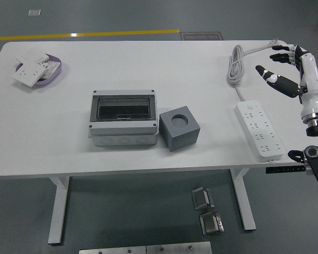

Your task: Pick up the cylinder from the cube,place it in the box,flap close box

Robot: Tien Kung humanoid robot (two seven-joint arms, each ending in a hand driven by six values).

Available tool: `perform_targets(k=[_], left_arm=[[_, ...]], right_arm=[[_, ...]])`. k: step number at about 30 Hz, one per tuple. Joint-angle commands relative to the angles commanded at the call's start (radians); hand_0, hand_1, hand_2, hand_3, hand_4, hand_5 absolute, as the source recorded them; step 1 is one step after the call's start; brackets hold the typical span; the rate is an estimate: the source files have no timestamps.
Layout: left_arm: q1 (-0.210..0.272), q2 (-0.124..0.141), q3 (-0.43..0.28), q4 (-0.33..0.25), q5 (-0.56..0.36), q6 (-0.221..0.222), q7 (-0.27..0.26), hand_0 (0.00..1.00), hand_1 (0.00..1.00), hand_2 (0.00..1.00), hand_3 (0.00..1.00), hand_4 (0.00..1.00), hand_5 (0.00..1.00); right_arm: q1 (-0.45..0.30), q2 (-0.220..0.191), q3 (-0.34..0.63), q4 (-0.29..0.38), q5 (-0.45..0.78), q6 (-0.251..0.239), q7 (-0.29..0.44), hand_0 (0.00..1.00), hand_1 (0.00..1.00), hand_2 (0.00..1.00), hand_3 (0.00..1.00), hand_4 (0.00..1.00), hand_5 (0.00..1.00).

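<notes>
One robot hand [286,66], the right, fingers spread and empty, far right of surface [122,58]. Cube [179,127] beside box [124,117]; cube's round hole apparently empty. Step: raising the right hand, clear of the cube.
</notes>
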Motion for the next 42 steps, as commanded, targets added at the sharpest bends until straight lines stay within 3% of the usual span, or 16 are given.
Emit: perform_targets(k=[8, 10, 11, 16, 17, 22, 23, 24, 28, 37, 42], left_arm=[[0.012, -0.013, -0.019, 0.000, -0.066, 0.037, -0.059, 0.568, 0.617, 0.540, 0.566, 0.596, 0.310], [0.018, -0.021, -0.031, 0.000, -0.084, 0.045, -0.076, 0.568, 0.617, 0.540, 0.566, 0.596, 0.310], [0.021, -0.024, -0.035, 0.000, -0.092, 0.049, -0.082, 0.569, 0.616, 0.540, 0.570, 0.598, 0.316], [0.039, -0.041, -0.047, 0.000, -0.120, 0.062, -0.109, 0.569, 0.616, 0.540, 0.570, 0.598, 0.316], [0.044, -0.045, -0.051, 0.000, -0.129, 0.067, -0.118, 0.568, 0.617, 0.541, 0.570, 0.600, 0.319], [0.054, -0.055, -0.074, 0.000, -0.155, 0.075, -0.155, 0.568, 0.617, 0.541, 0.570, 0.600, 0.319], [0.055, -0.056, -0.079, 0.000, -0.157, 0.074, -0.162, 0.568, 0.616, 0.541, 0.570, 0.601, 0.319], [0.054, -0.057, -0.085, 0.000, -0.157, 0.073, -0.169, 0.568, 0.616, 0.541, 0.570, 0.601, 0.319], [0.049, -0.059, -0.100, 0.000, -0.160, 0.071, -0.210, 0.568, 0.616, 0.541, 0.570, 0.601, 0.319], [0.029, -0.055, -0.118, 0.000, -0.199, 0.098, -0.365, 0.593, 0.638, 0.578, 0.590, 0.607, 0.309], [0.025, -0.052, -0.113, 0.000, -0.207, 0.105, -0.360, 0.601, 0.640, 0.589, 0.590, 0.611, 0.307]], right_arm=[[-0.003, -0.001, 0.001, 0.004, 0.090, 0.007, 0.014, 0.697, 0.606, 0.558, 0.603, 0.969, 0.357], [-0.003, -0.011, 0.003, 0.010, 0.105, 0.011, 0.016, 0.697, 0.606, 0.558, 0.603, 0.969, 0.357], [-0.003, -0.016, 0.004, 0.013, 0.110, 0.012, 0.017, 0.699, 0.613, 0.570, 0.607, 0.973, 0.420], [-0.004, -0.059, 0.018, 0.032, 0.144, 0.021, 0.020, 0.699, 0.613, 0.570, 0.607, 0.973, 0.420], [-0.008, -0.067, 0.024, 0.036, 0.151, 0.023, 0.019, 0.717, 0.615, 0.577, 0.605, 0.970, 0.569], [-0.029, -0.088, 0.065, 0.042, 0.168, 0.032, 0.015, 0.717, 0.615, 0.577, 0.605, 0.970, 0.569], [-0.032, -0.089, 0.072, 0.043, 0.169, 0.034, 0.013, 0.735, 0.621, 0.583, 0.600, 0.968, 0.664], [-0.035, -0.091, 0.082, 0.043, 0.170, 0.036, 0.011, 0.735, 0.621, 0.583, 0.600, 0.968, 0.664], [-0.040, -0.091, 0.115, 0.048, 0.168, 0.042, 0.001, 0.735, 0.621, 0.583, 0.600, 0.968, 0.664], [-0.047, -0.064, 0.149, 0.051, 0.163, 0.050, -0.010, 0.741, 0.620, 0.583, 0.582, 0.968, 0.688], [-0.045, -0.051, 0.151, 0.048, 0.163, 0.049, -0.008, 0.748, 0.617, 0.584, 0.582, 0.963, 0.690]])
